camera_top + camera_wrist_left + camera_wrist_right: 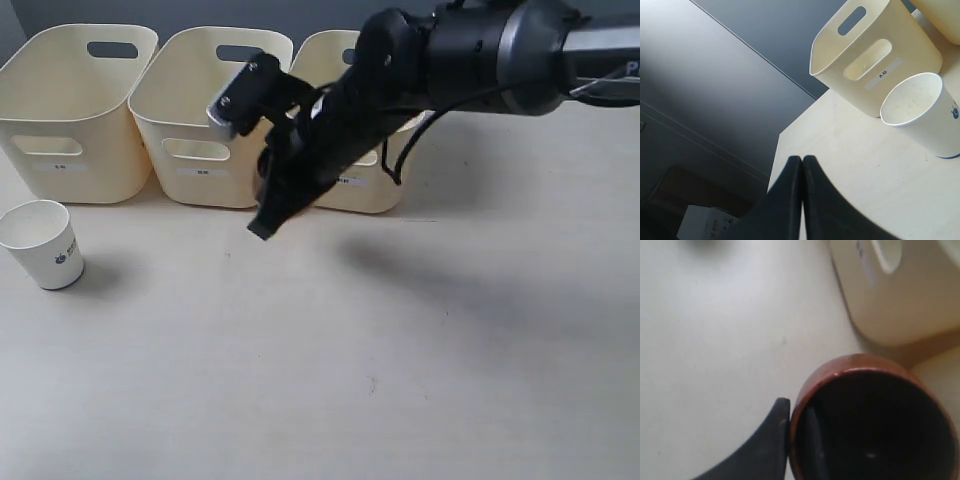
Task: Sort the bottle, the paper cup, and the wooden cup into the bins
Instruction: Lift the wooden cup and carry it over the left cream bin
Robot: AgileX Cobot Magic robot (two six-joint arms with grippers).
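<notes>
wooden cup (pixel 870 420) pinched at its rim by right gripper (pixel 797 440), mostly hidden outside; left gripper (pixel 801 172) fingers together

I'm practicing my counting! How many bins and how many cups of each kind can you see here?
Cream-yellow bins: 3
White paper cup: 1
Brown wooden cup: 1, held on its rim by the right gripper, one of the fingers inside, one outside
Total: 5 things
</notes>
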